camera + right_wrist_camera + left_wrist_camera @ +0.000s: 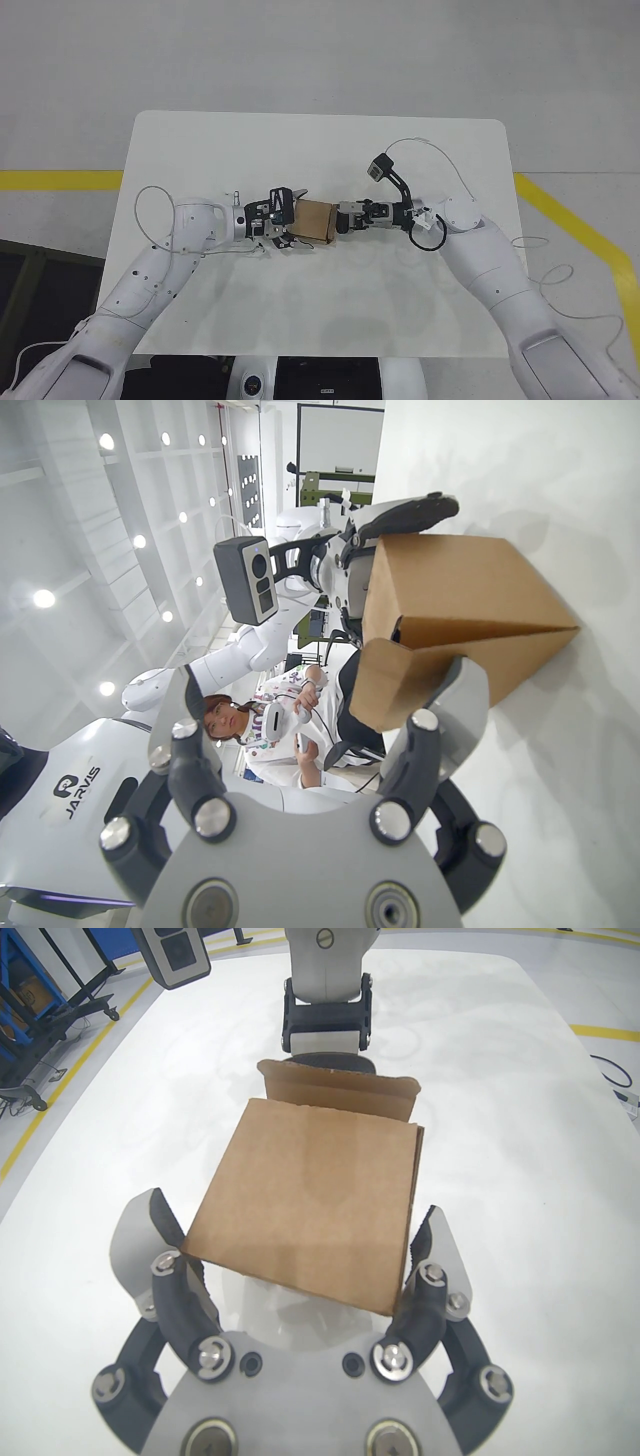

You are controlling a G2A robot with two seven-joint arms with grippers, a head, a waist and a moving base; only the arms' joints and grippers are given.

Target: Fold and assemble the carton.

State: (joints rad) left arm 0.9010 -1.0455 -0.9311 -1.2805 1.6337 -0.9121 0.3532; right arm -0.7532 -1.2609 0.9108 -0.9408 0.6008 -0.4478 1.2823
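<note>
A brown cardboard carton (316, 220) is in the air above the middle of the white table (400, 150), held between my two arms. My left gripper (290, 222) is wide open around one end of it. In the left wrist view the carton (310, 1208) sits between the left gripper's (295, 1228) two pads, which touch its side edges. My right gripper (343, 217) is at the opposite end, where the flaps stand loose. In the right wrist view the right gripper (322, 680) is open, and one finger (457, 705) rests against a bent flap (395, 680) of the carton (450, 580).
The white table stretches on all sides of the carton, with its edges well away from both grippers. A blue rack (30, 988) stands on the floor beyond the table. Yellow lines (60, 180) mark the floor.
</note>
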